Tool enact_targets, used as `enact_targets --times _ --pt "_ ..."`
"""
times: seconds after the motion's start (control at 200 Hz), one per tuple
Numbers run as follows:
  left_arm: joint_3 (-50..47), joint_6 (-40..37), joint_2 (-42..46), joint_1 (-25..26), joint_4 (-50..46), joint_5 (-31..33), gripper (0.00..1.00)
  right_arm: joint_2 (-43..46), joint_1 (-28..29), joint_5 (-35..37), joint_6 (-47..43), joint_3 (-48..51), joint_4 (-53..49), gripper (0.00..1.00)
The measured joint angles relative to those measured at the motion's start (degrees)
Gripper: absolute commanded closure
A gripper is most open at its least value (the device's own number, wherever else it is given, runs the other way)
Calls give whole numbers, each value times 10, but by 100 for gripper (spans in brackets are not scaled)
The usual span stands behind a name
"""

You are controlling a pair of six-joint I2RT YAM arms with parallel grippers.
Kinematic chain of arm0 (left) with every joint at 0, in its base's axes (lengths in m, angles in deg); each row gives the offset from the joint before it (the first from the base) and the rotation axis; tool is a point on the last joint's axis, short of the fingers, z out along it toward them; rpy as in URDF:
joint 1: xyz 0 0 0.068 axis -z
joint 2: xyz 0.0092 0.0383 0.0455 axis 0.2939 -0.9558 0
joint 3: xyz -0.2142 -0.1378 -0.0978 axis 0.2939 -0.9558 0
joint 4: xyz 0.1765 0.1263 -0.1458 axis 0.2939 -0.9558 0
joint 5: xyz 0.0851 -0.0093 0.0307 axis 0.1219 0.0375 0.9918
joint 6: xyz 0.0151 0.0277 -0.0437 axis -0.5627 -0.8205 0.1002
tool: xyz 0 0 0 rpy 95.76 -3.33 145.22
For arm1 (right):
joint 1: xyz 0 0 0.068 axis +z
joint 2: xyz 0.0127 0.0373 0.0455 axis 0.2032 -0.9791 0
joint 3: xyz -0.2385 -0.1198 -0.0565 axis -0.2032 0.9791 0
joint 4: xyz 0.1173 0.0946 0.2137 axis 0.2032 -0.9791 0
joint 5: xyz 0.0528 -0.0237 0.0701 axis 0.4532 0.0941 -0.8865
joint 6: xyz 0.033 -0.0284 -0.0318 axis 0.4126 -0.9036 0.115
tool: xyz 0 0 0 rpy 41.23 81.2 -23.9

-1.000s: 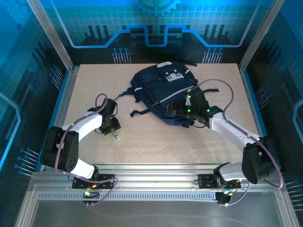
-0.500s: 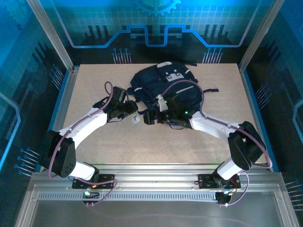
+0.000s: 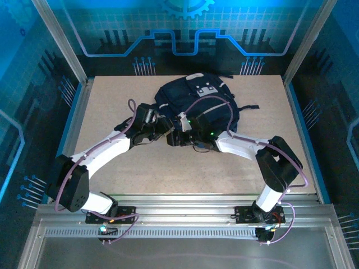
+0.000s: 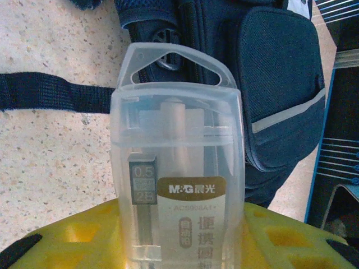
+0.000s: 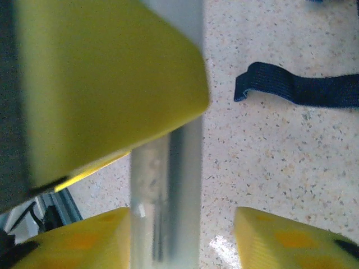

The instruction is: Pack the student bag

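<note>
The student bag [image 3: 196,98], dark navy with grey-white patches, lies at the back middle of the table, and its side pocket [image 4: 275,84] sits just beyond my left gripper. My left gripper [image 4: 179,246] is shut on a clear plastic stationery case [image 4: 179,168] with a gold label, held just in front of the bag. My right gripper [image 5: 182,238] is open with the case [image 5: 165,202] edge-on between its yellow fingers: the left finger is against it and a gap remains at the right finger [image 5: 291,238]. From above, both grippers [image 3: 166,126] [image 3: 176,136] meet at the bag's near edge.
Black bag straps [image 4: 50,92] [image 5: 303,87] trail over the speckled tabletop [image 3: 168,168] beside the grippers. The left gripper's yellow finger [image 5: 106,84] hangs close above the right wrist camera. Metal frame posts and blue walls ring the table.
The left arm lifted the case from the table's left and carried it to the bag's front. The right arm swung left off the bag, and its jaws have narrowed around the case.
</note>
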Motion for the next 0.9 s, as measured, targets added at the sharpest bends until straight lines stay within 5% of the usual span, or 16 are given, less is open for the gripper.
enact_targets --times 0.17,0.305,0.53,0.895 --pt "-5 13 3 0 8 0 48 0 3 -4 8 -1 14 83" --pt "-5 11 4 2 8 -3 2 1 2 -2 6 -1 13 87" --pt "52 -40 3 4 -33 11 1 61 -41 -10 2 33 -5 85" --pt "294 -283 -136 59 -87 25 2 270 -243 50 -47 52 -179 83"
